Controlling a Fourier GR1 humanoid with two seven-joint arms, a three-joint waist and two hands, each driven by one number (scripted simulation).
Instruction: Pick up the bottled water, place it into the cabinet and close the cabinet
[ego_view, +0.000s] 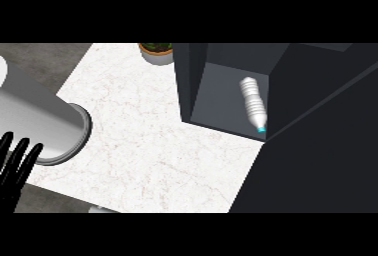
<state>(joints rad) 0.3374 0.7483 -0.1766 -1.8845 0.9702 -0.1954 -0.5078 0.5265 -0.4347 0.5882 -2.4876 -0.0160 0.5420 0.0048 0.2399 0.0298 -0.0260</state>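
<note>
The pale marble counter (148, 150) bears a dark cabinet (215, 97) whose compartment stands open. At the lower left the left hand (16, 167) is released, fingers straight, holding nothing. The water bottle (253, 102) lies on its side inside the cabinet, blue cap frontward. A potted plant (156, 51) stands just beside the cabinet.

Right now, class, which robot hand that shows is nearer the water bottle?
Left, the only one showing: the left robot hand rests open at the lower left edge, across the counter from the bottle lying inside the cabinet. The right robot hand is out of view.
</note>
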